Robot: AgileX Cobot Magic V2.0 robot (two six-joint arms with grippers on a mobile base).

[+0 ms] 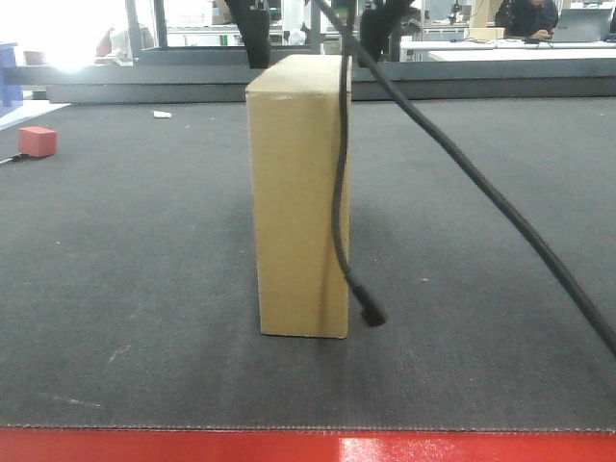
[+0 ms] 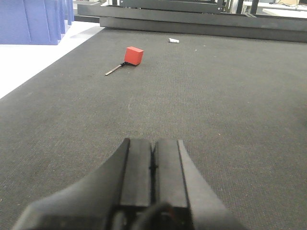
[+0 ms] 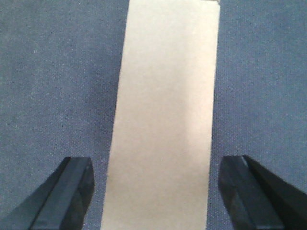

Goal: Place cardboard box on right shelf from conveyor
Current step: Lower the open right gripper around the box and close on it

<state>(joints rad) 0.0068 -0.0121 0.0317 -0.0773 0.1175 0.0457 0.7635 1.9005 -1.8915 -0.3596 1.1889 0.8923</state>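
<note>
Dark grey conveyor under both my arms. My right gripper spread wide, fingers either side of cardboard box, not touching. My left gripper pressed closed, empty, low over belt. Box upright mid-belt; small red block well apart, far left.
</note>
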